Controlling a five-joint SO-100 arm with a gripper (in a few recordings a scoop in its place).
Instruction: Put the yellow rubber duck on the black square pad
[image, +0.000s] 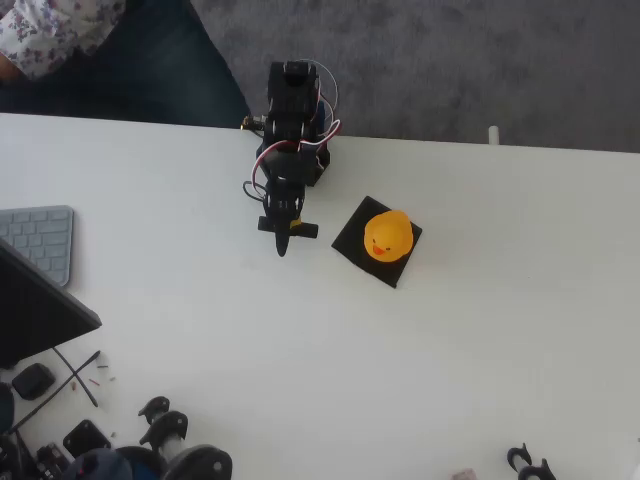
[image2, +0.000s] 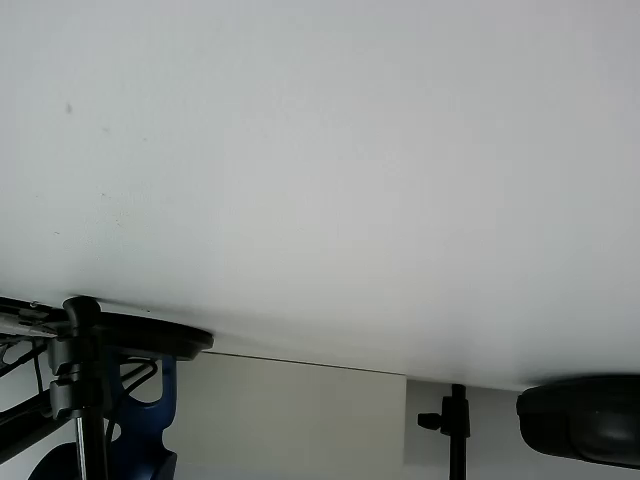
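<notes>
Duck and pad sit together right of centre in the overhead view: the yellow rubber duck (image: 388, 236) rests on the black square pad (image: 352, 233). The gripper (image: 283, 240) lies just left of them, holding nothing; whether its jaws are parted I cannot tell.

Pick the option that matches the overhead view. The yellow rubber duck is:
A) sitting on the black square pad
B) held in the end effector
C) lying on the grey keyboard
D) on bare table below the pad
A: the yellow rubber duck sits on the black square pad, with the end effector apart to its left.
</notes>
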